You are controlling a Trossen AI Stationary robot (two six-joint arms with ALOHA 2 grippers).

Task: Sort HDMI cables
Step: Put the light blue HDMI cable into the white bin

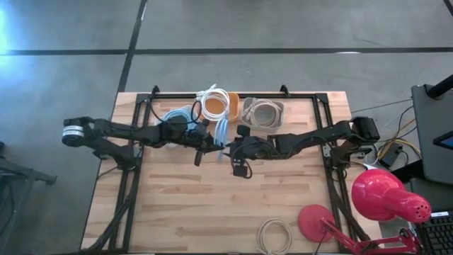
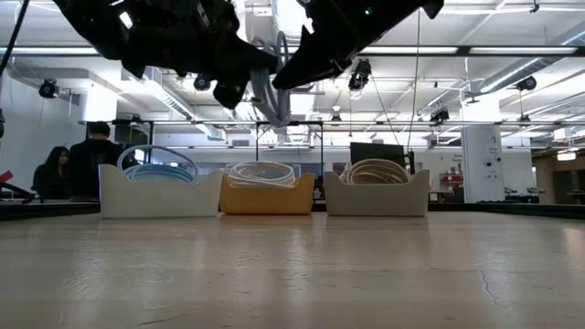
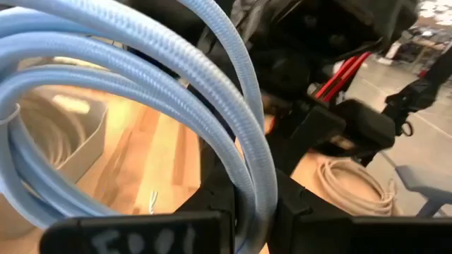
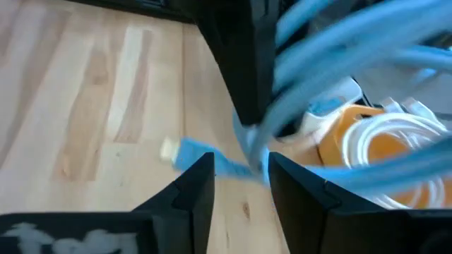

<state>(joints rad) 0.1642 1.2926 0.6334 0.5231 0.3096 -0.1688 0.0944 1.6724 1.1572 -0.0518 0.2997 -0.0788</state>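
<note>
High view: a wooden table [image 1: 212, 205] fills the centre of the frame, with both dark arms reaching in from the frame's left and right edges and meeting just below mid-frame. Three small bins stand in a row at the upper middle: a pale bin [image 2: 160, 194] holding light blue coils [image 1: 177, 117], an orange bin [image 1: 231, 103] holding white coils [image 1: 213, 105], and a grey bin [image 1: 263, 112] holding beige coils [image 2: 377, 171]. A red lamp [image 1: 386, 197] occupies the lower right corner.

Between the arms hangs a light blue HDMI cable [image 1: 221, 130], raised off the table. In the left wrist view its loops [image 3: 127, 77] pass between the left gripper [image 1: 204, 144] fingers, which are closed narrowly on the coil. In the right wrist view the right gripper [image 4: 240, 180] is letting go of the same cable near its plug end [image 4: 185, 150].

One beige HDMI cable [image 1: 275, 236] lies alone on the table at the lower middle edge of the high view.
</note>
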